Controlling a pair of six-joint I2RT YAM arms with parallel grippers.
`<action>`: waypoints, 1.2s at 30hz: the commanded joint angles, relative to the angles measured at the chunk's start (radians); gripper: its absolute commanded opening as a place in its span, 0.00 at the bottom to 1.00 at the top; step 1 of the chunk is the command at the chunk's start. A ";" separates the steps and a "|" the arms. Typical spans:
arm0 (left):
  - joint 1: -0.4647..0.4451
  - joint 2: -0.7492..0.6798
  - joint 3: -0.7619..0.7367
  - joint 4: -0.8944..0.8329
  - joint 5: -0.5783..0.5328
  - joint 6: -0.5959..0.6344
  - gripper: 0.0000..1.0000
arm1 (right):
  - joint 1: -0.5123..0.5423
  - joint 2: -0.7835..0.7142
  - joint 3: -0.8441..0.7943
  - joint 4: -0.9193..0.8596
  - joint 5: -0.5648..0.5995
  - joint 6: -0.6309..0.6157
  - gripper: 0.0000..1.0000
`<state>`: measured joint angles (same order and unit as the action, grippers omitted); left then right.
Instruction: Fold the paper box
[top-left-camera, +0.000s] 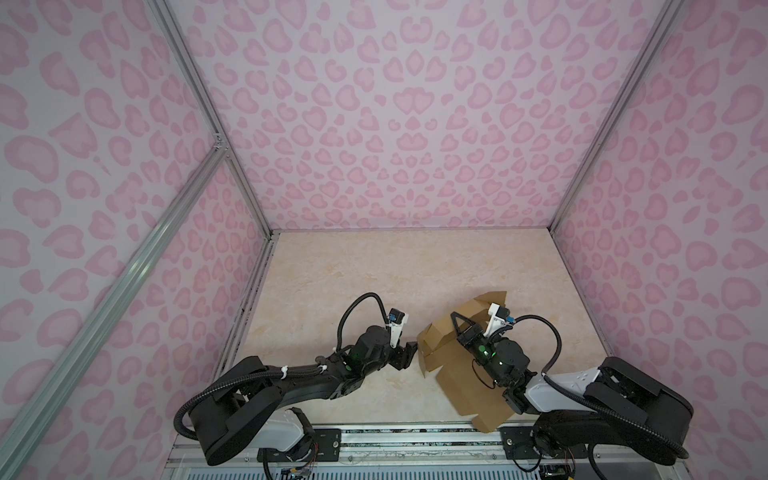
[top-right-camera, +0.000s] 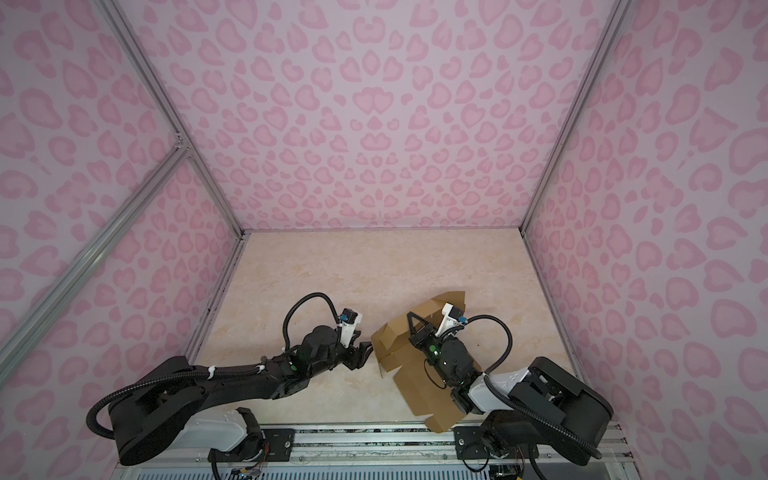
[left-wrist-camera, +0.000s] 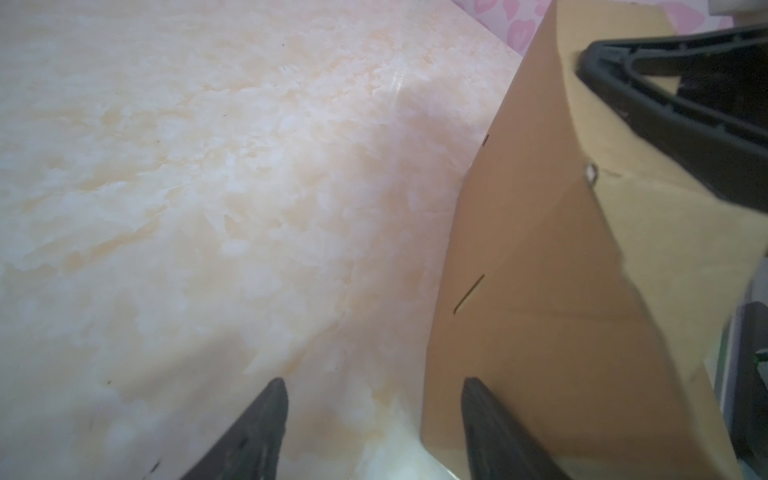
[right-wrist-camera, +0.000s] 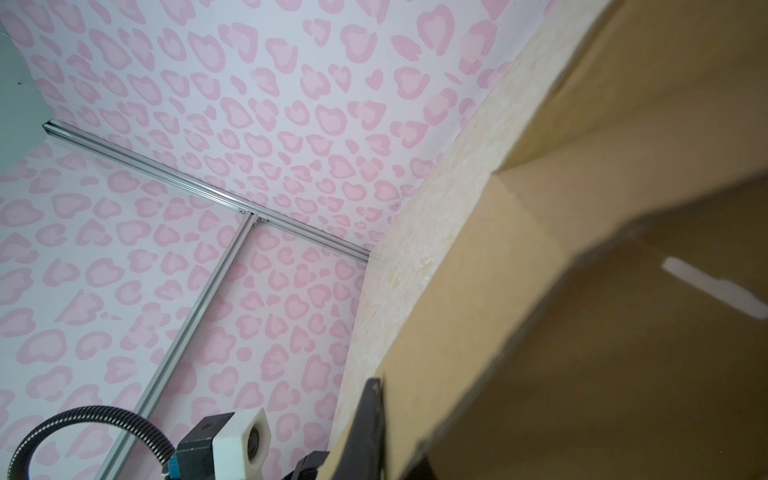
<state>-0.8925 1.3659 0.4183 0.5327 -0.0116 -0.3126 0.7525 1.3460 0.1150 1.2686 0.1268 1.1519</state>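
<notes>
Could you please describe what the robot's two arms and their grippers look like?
Both arms are mostly black with white shell sections near the base. Black ribbed cable hoses loop along each, tied with white zip ties on the left arm. Green lights glow on the wrists. The left gripper and right gripper have black jaws and white camera mounts.

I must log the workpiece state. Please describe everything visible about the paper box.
The paper box is plain brown unprinted cardboard, still only partly folded: some flaps stand up, others lie flat on the table, with narrow slits showing. It lies near the front edge on the right. The right gripper is shut over it; the open left gripper stands against its left side.
</notes>
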 joint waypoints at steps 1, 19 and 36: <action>-0.023 -0.007 0.007 0.054 -0.001 0.002 0.69 | 0.003 0.010 -0.018 0.024 -0.013 -0.008 0.07; -0.148 -0.013 0.016 0.064 -0.055 -0.104 0.69 | 0.002 -0.043 -0.051 -0.003 0.002 -0.027 0.07; -0.200 0.010 -0.001 0.122 -0.056 -0.220 0.69 | -0.011 -0.271 -0.036 -0.331 0.050 -0.063 0.07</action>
<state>-1.0748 1.3659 0.4133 0.6003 -0.1562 -0.5087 0.7448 1.0878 0.0814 1.0309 0.1425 1.1141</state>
